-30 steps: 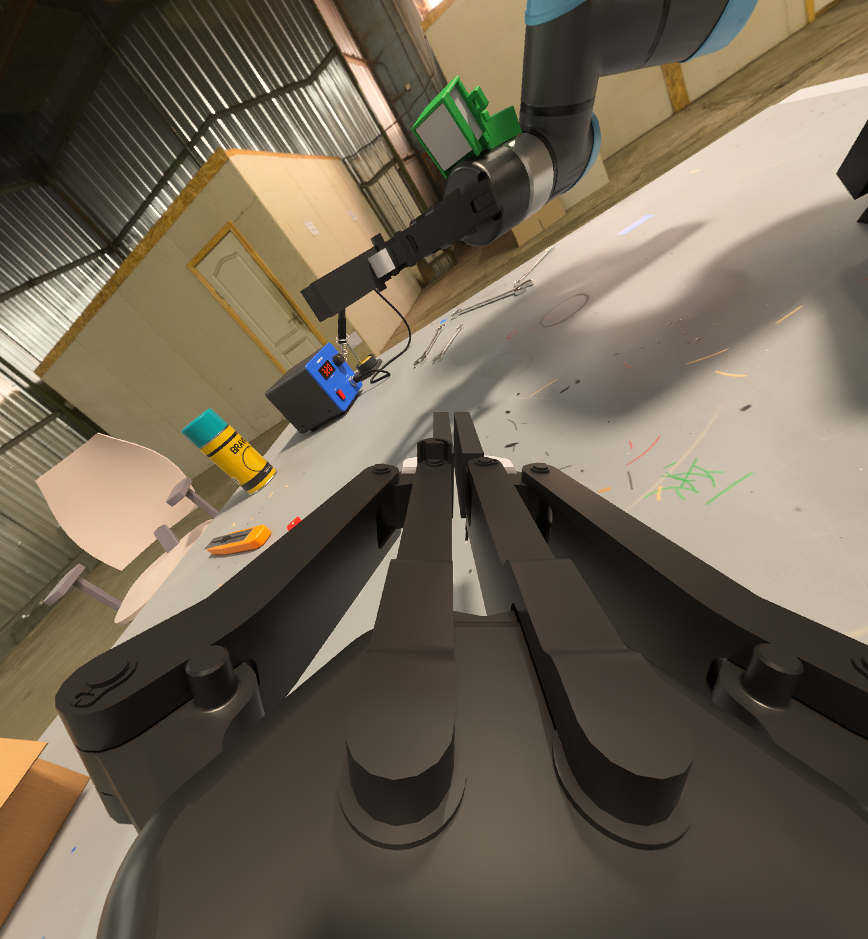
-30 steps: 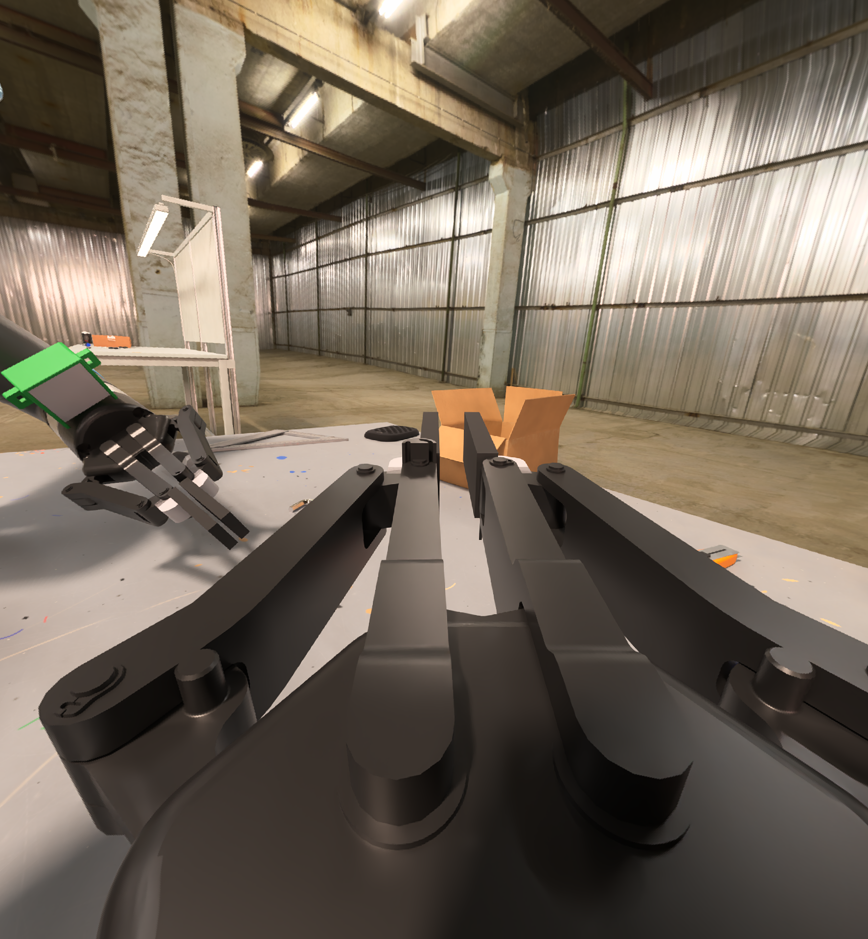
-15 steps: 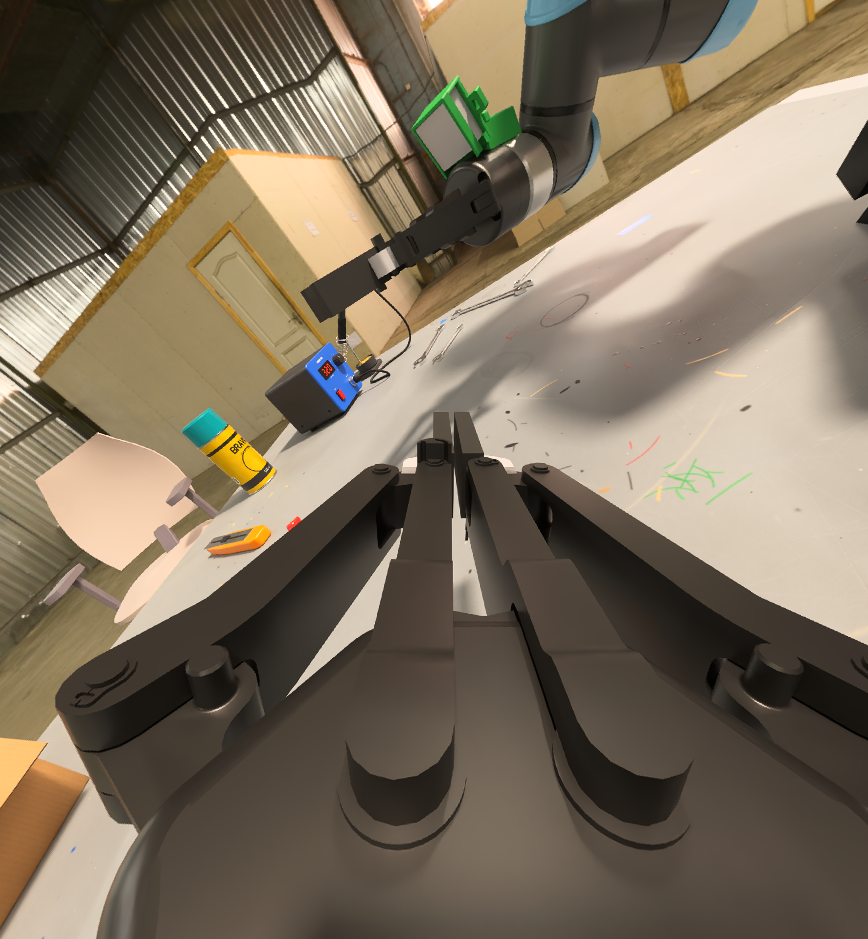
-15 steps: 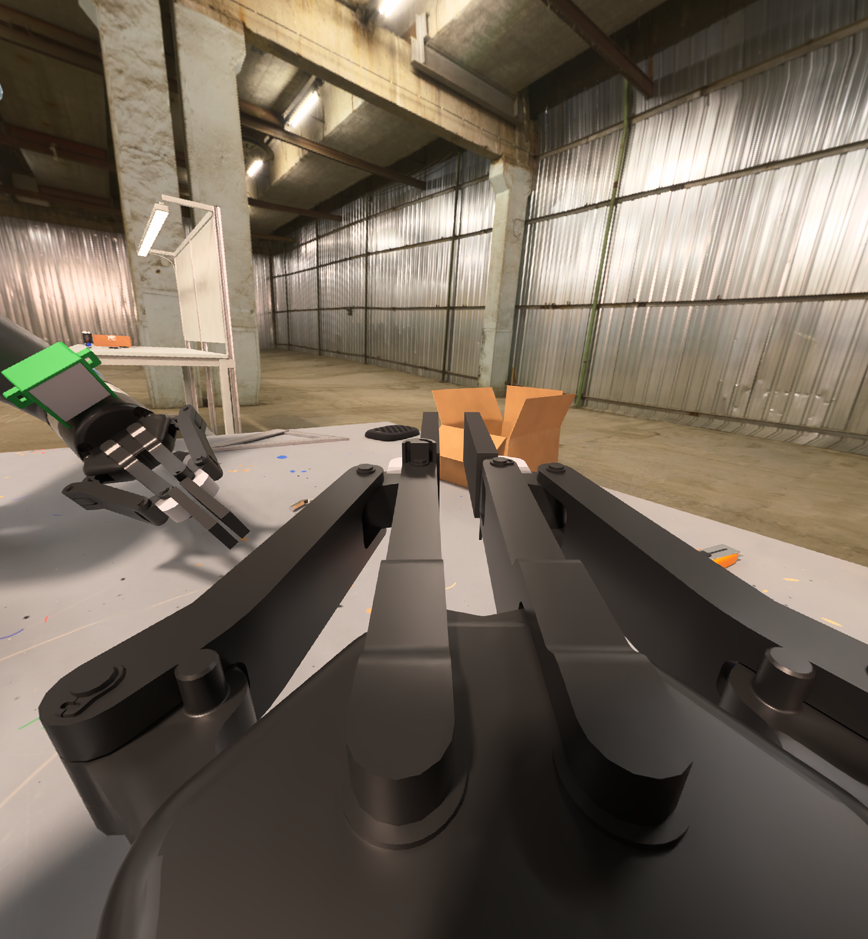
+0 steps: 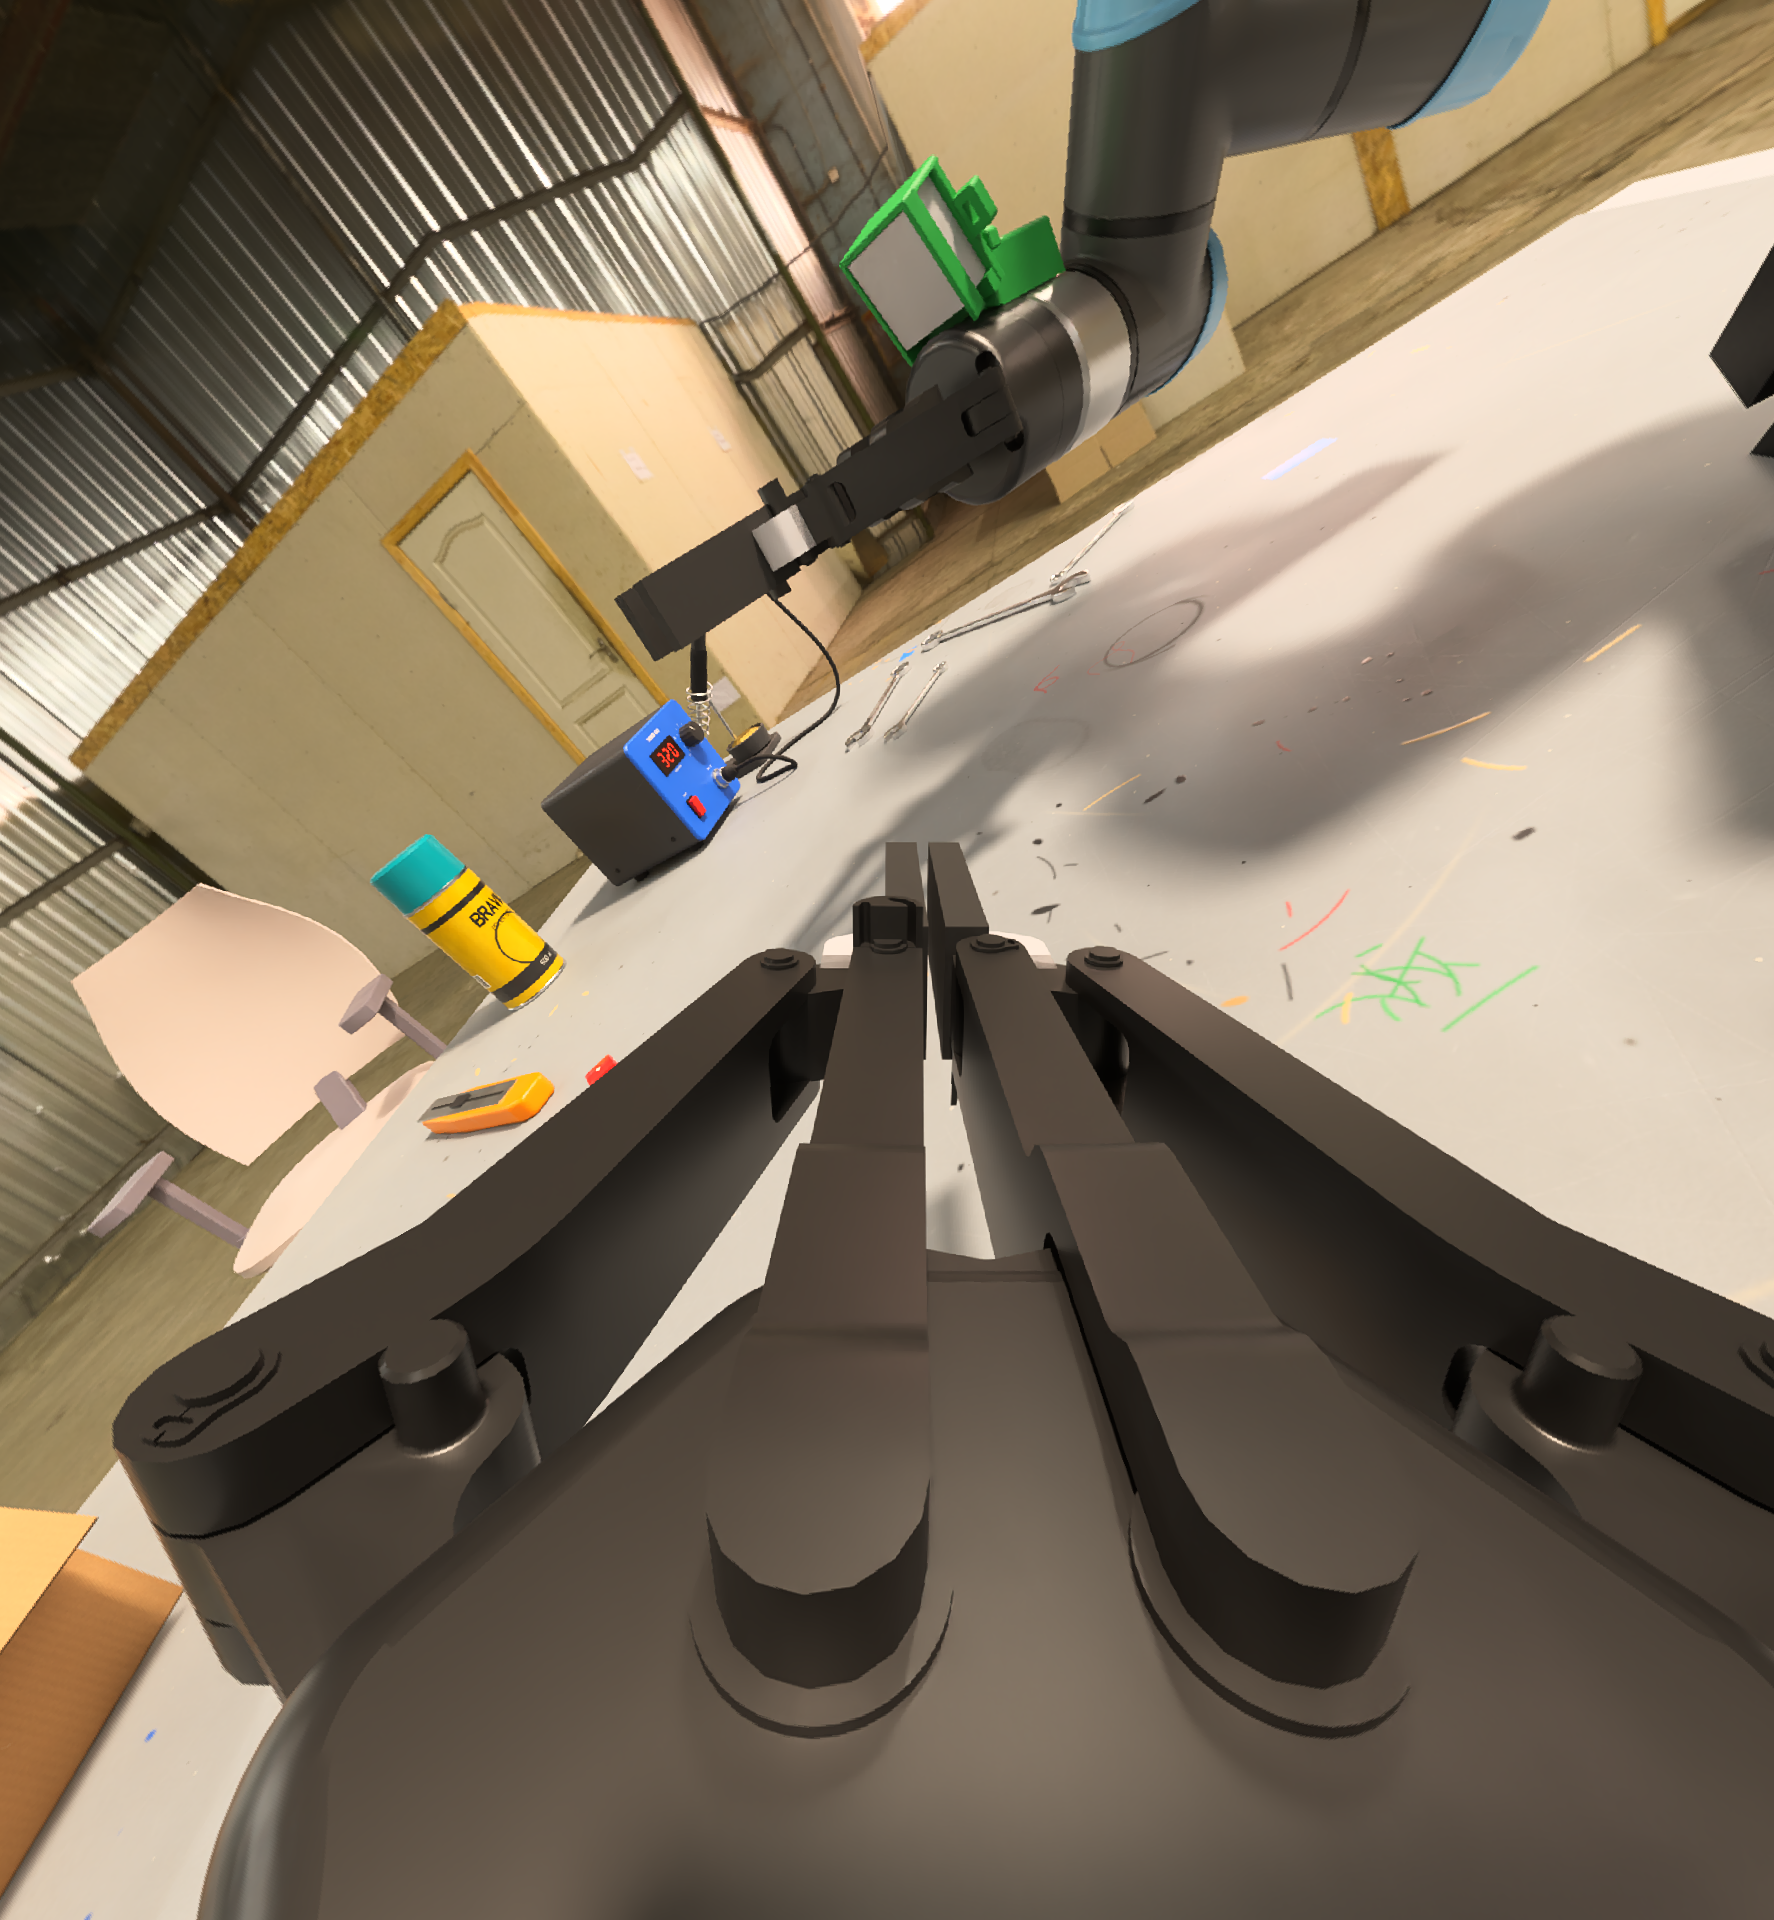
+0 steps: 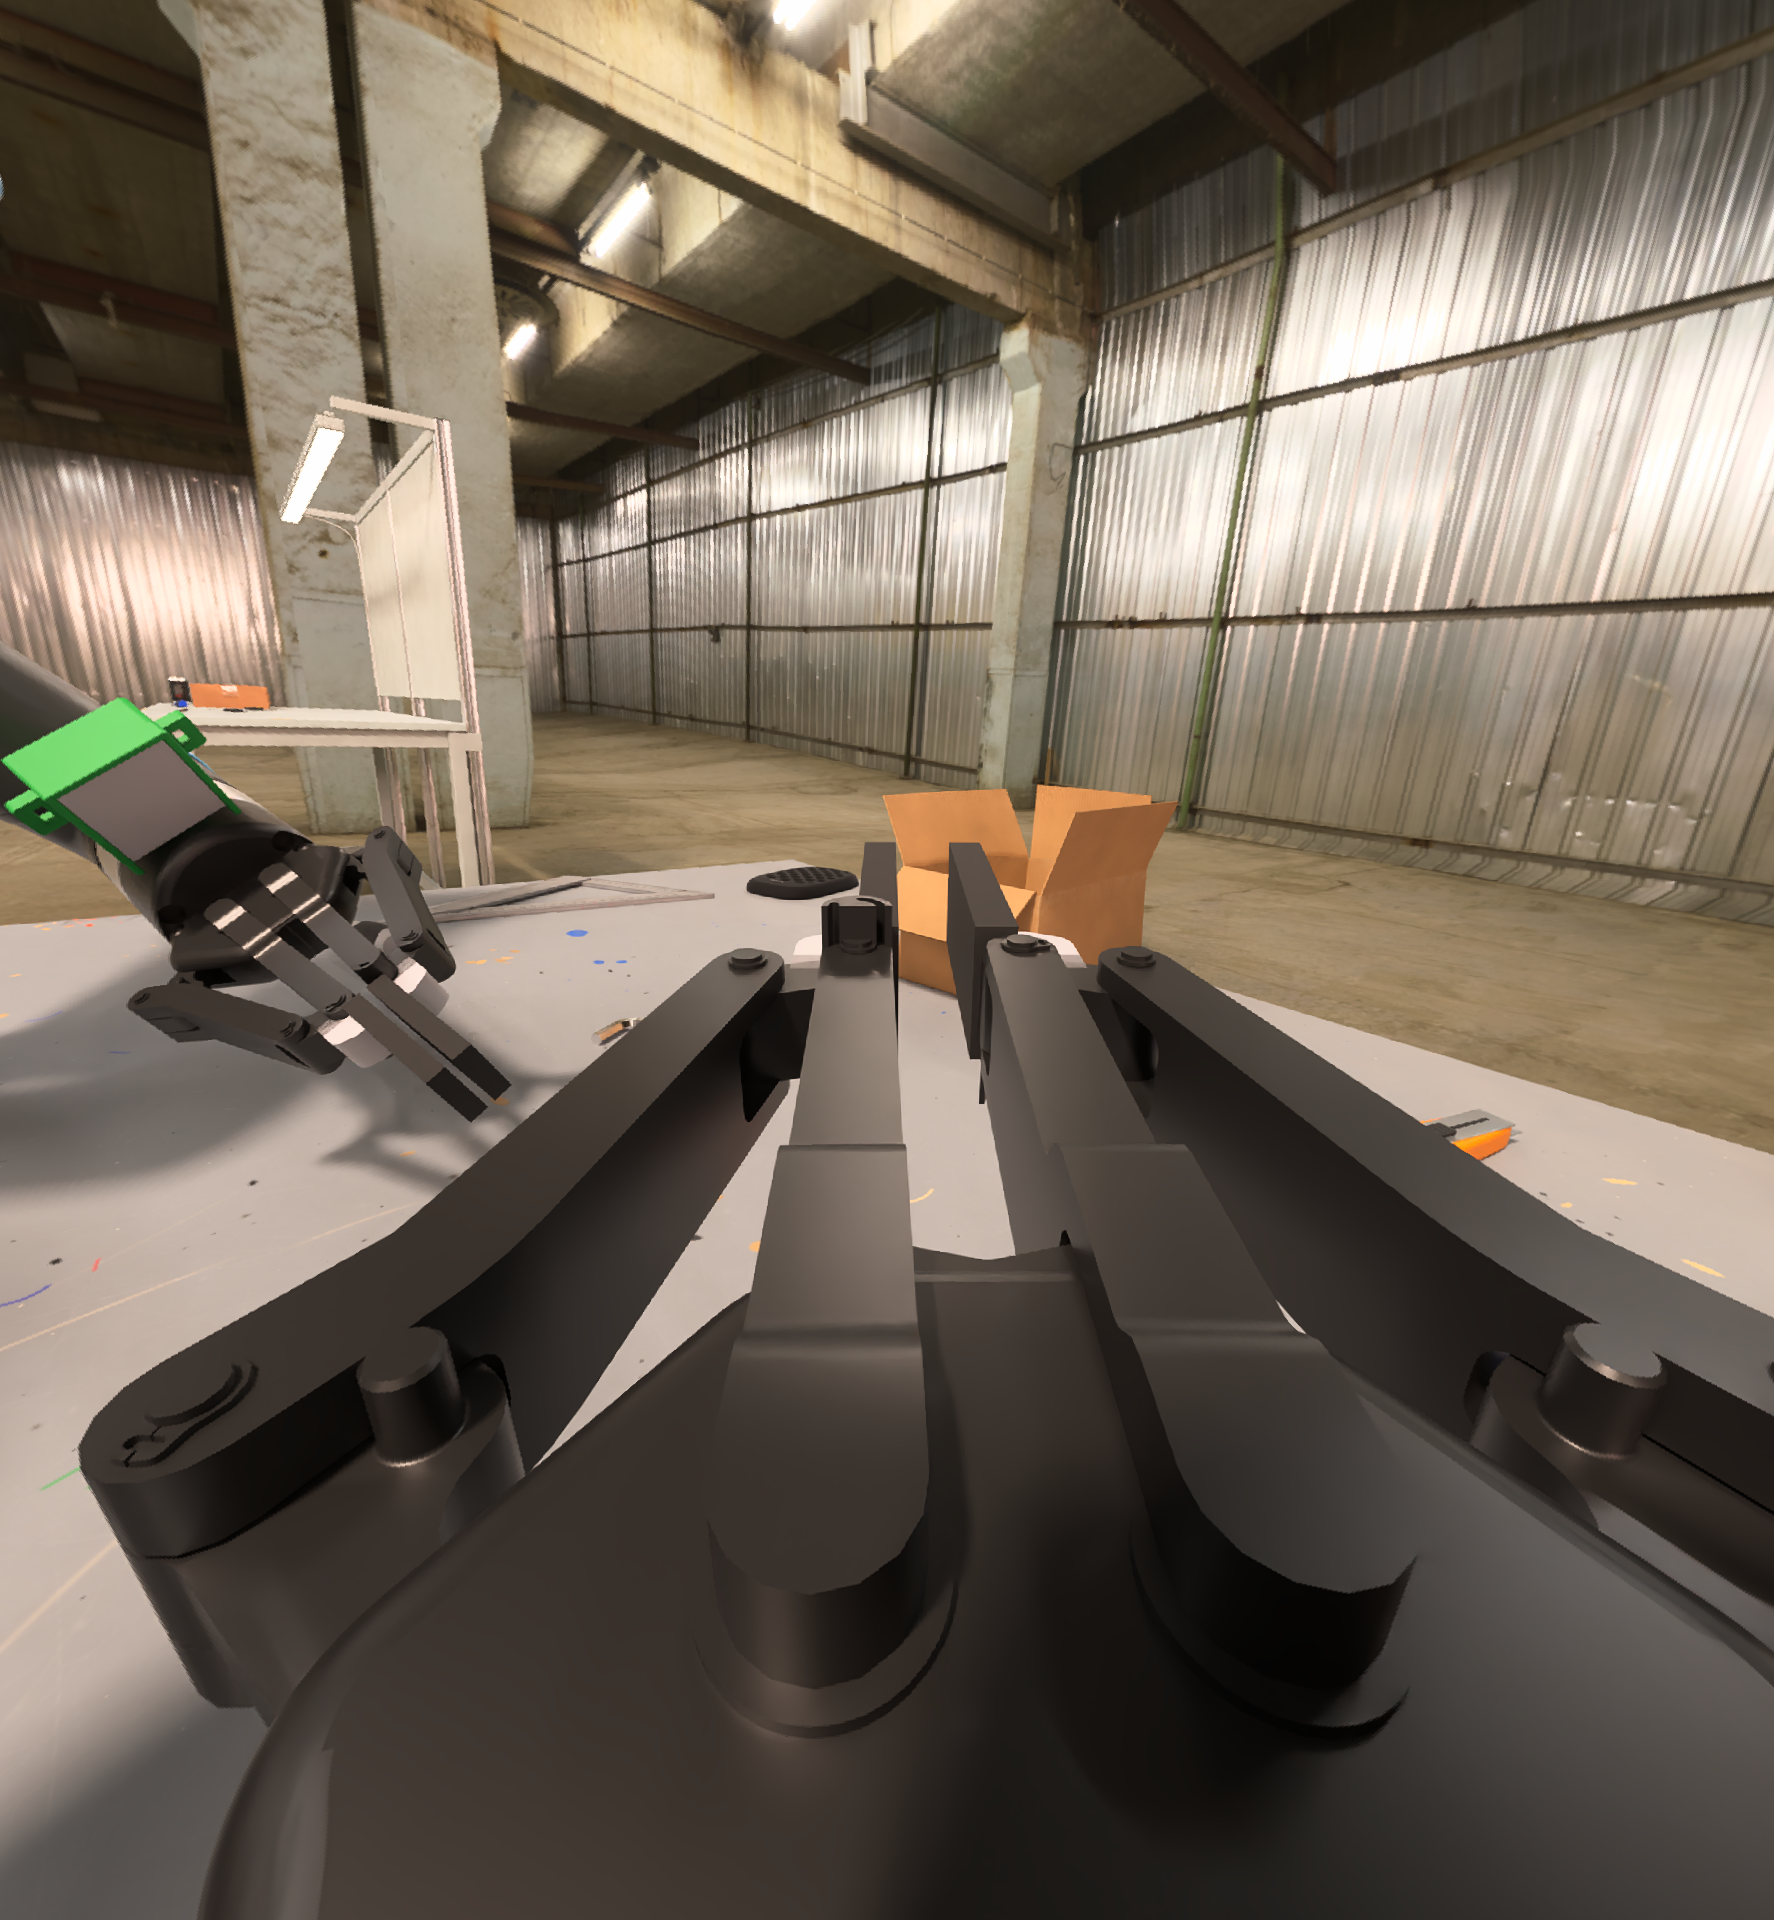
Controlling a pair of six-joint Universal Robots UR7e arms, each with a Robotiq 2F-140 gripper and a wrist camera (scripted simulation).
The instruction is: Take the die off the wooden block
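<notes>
Nothing has shifted since the earlier frames: both arms hang in the same poses over the grey counter (image 5: 1485, 1091), and every item on it lies where it did. The left gripper (image 5: 927, 883) has its jaws drawn almost together, a thin slit between the fingertips and nothing in it; it also shows from the right wrist view (image 6: 467, 1086), tilted down toward the counter. The right gripper (image 6: 927, 883) has its jaws narrow too, with a slightly wider gap, also empty. Neither the die nor the wooden block shows in either view, so their look and place cannot be told. On the counter stand a soldering station (image 5: 644, 795), a yellow spray can (image 5: 472, 925), an orange utility knife and several wrenches (image 5: 1008, 608); on it too, at the edge, sits an open cardboard box (image 6: 1059, 873).
</notes>
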